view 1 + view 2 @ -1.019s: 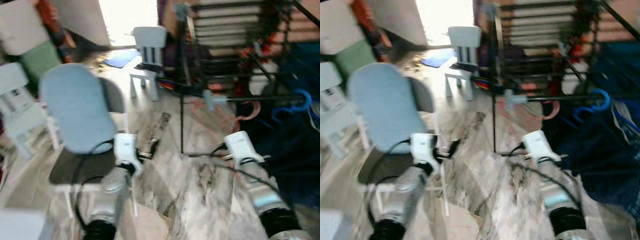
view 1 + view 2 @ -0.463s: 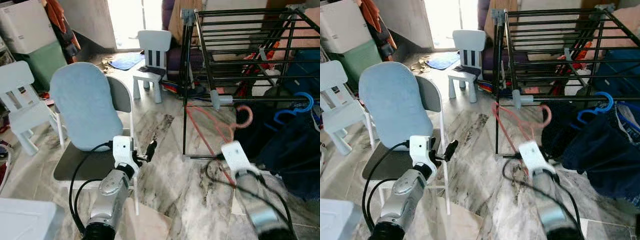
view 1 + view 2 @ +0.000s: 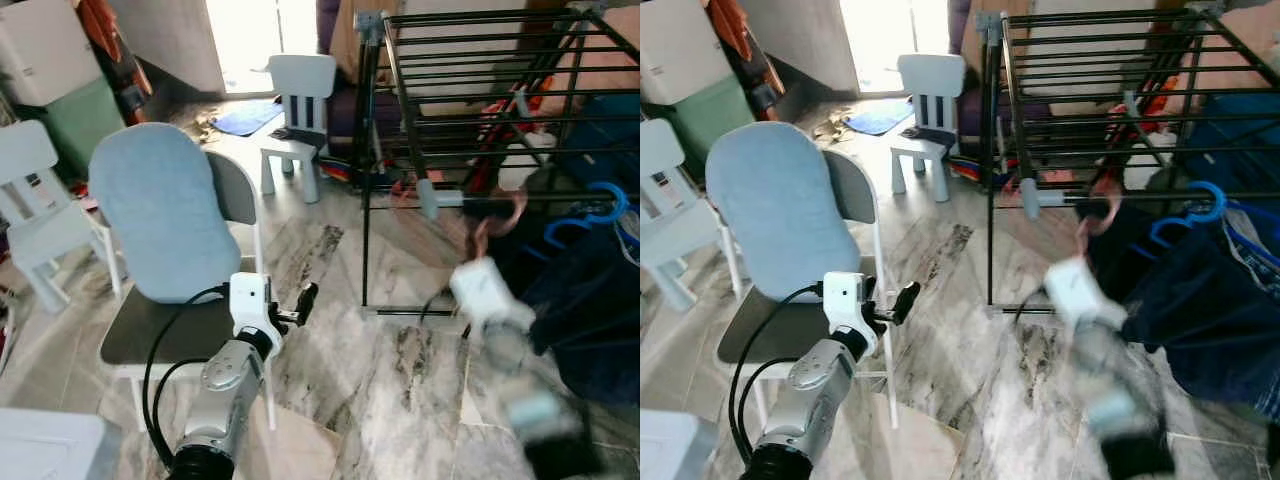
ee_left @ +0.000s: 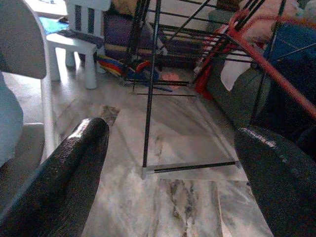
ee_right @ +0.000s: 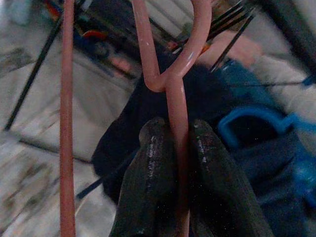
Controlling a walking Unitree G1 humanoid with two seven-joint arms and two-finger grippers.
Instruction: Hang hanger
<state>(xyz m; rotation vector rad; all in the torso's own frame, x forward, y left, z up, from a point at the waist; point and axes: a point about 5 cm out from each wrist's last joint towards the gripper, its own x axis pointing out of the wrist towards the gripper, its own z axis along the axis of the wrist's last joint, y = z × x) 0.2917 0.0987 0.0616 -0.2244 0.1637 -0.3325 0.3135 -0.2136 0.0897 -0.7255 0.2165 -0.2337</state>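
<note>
The pink hanger (image 5: 177, 89) sits pinched by one shoulder between the fingers of the right gripper (image 5: 178, 148), its hook (image 3: 497, 212) uppermost and close against the front rail (image 3: 500, 198) of the black drying rack (image 3: 480, 90), its long axis roughly upright. The right arm is the one at work. The left gripper (image 3: 300, 300) hovers low by the grey chair (image 3: 170, 230), fingers spread and empty. Compared with half a second ago, the right arm has swung up and rackward and is now blurred; the hook stands nearer the rail beside the blue hanger (image 3: 598, 207).

A thin salmon-pink hanger (image 5: 178, 106) stands upright, its hook curling up beside the black drying rack (image 3: 470, 100).
</note>
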